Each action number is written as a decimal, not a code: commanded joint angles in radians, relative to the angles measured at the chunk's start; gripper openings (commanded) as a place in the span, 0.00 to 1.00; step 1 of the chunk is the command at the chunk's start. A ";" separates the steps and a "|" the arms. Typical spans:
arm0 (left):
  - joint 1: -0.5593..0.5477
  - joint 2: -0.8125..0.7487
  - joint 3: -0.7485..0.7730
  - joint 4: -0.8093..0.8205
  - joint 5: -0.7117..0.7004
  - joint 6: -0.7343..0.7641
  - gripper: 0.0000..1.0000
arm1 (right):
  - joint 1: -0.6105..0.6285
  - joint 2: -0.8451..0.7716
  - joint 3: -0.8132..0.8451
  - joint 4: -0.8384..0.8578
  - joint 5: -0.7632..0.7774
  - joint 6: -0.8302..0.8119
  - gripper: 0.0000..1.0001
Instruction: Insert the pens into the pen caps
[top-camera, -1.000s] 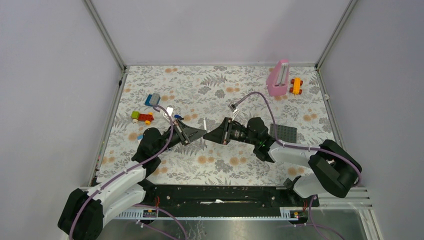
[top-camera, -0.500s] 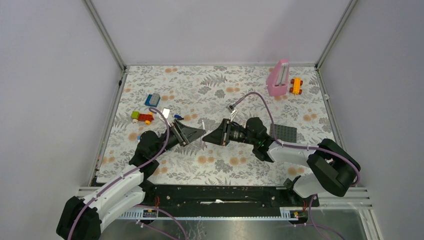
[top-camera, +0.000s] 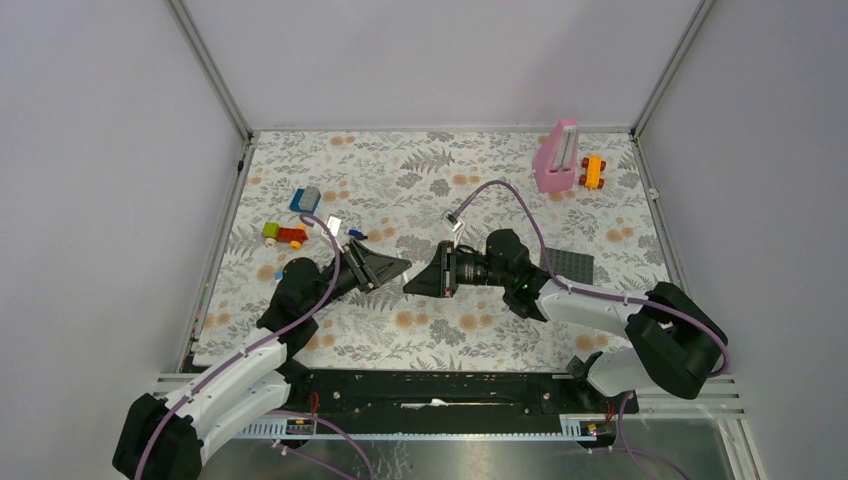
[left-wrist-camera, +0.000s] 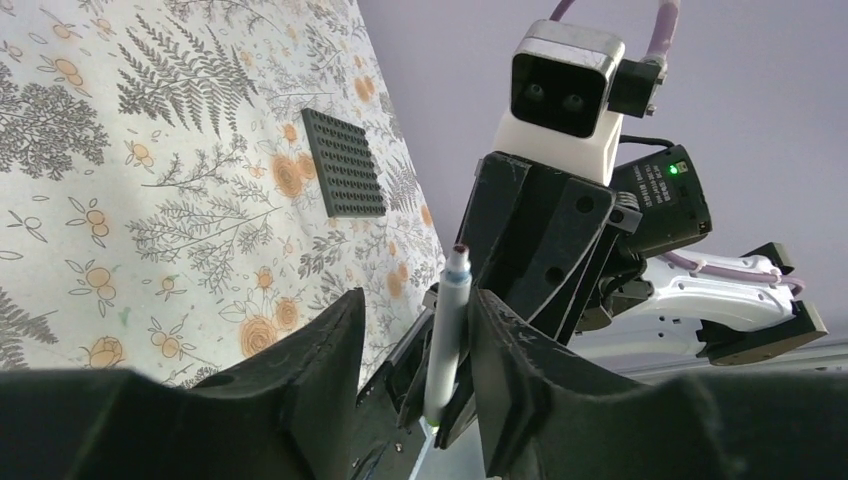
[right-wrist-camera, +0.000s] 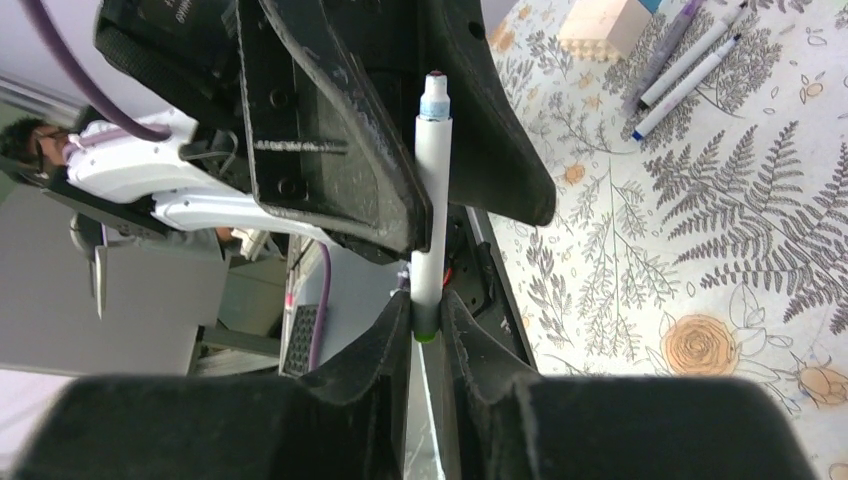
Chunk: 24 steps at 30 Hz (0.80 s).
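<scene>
Our left pincer (left-wrist-camera: 418, 310) stands spread, its fingers flanking the pen (left-wrist-camera: 446, 330) without touching it; the pen hangs clear of the bench (left-wrist-camera: 150, 150), between the two arms; we judge the fingers should close squarely on the white barrel and take the pen over from the right pincer. The right pincer (right-wrist-camera: 427, 305) is pressed together on the green cap (right-wrist-camera: 426, 328) at the pen's base, and should let go once the left fingers have closed on the pen.

The top external camera looks steeply down from above and behind the arm bases, taking in the whole floral table (top-camera: 450, 340) from afar. The two wrist cameras sit close, sighting along their own fingers (left-wrist-camera: 300, 380) at each other (nearly head-on), both sharing the pen (left-wrist-camera: 445, 340) between them.
</scene>
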 joint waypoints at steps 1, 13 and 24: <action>-0.002 -0.002 0.053 0.024 -0.010 0.032 0.40 | 0.012 -0.039 0.058 -0.094 -0.033 -0.094 0.00; -0.001 -0.076 0.006 0.017 -0.069 0.009 0.00 | 0.013 -0.044 0.092 -0.151 0.018 -0.132 0.52; -0.002 -0.105 -0.001 0.021 -0.099 -0.017 0.00 | 0.013 -0.003 0.055 0.124 0.090 0.045 0.45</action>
